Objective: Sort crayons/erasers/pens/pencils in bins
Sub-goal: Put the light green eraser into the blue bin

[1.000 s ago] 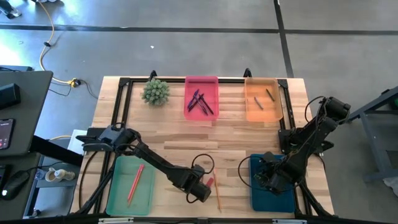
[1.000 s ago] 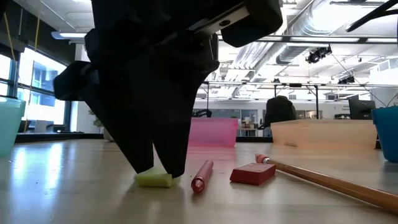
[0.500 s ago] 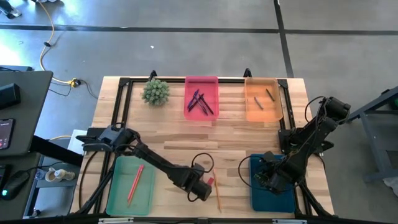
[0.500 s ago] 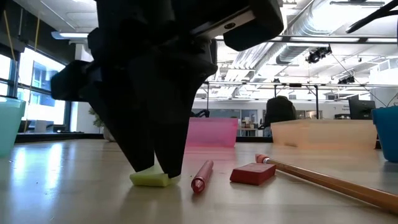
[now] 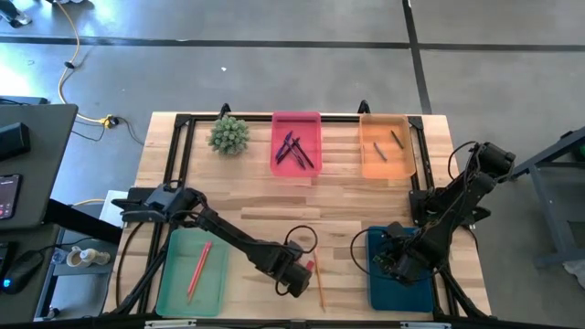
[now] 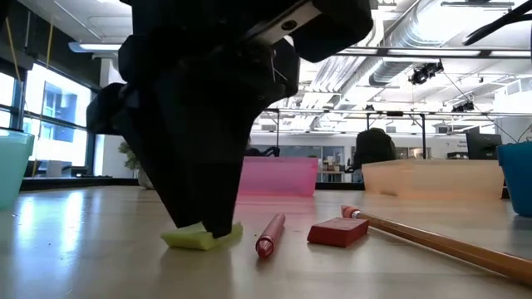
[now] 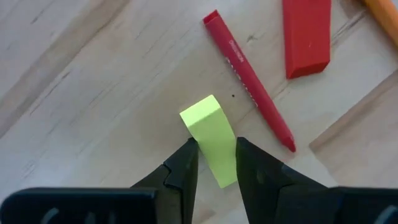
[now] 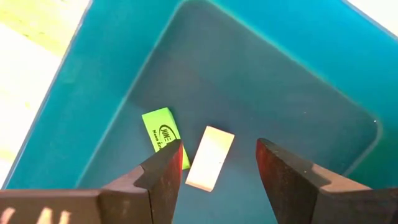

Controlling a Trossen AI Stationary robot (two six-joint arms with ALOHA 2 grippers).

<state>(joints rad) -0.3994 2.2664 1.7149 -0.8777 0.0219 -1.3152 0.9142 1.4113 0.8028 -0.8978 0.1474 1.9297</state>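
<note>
My left gripper (image 7: 214, 163) stands at the table's near middle (image 5: 297, 279), fingers pointing down, shut on a yellow-green eraser (image 7: 210, 134). The eraser also shows under the fingers in the low view (image 6: 199, 237). Beside it on the wood lie a red pointed stick (image 7: 249, 81), a red eraser (image 7: 306, 37) and an orange pencil (image 5: 319, 285). My right gripper (image 8: 217, 165) hangs open over the dark blue bin (image 5: 402, 285). A green eraser (image 8: 163, 135) and a white eraser (image 8: 209, 157) lie flat on that bin's floor. My left gripper pinches the yellow-green eraser's two long sides (image 7: 221, 165) between its two fingers, toward one end of the block. The fingers come from above and lie across it. One end of the eraser rests on the table (image 6: 179, 241); the other end is tipped a little up.
The pale green bin (image 5: 174, 292) at the near left holds a pink-red pencil (image 5: 198, 268). The pink bin (image 5: 296, 119) with pens and the orange bin (image 5: 384, 169) with crayons stand at the far edge. A small green plant (image 5: 228, 134) stands at the far left.
My left gripper has shut on the yellow-green eraser. The eraser, which lay flat, has shifted a little on the table and now sits tilted, with one end raised.
</note>
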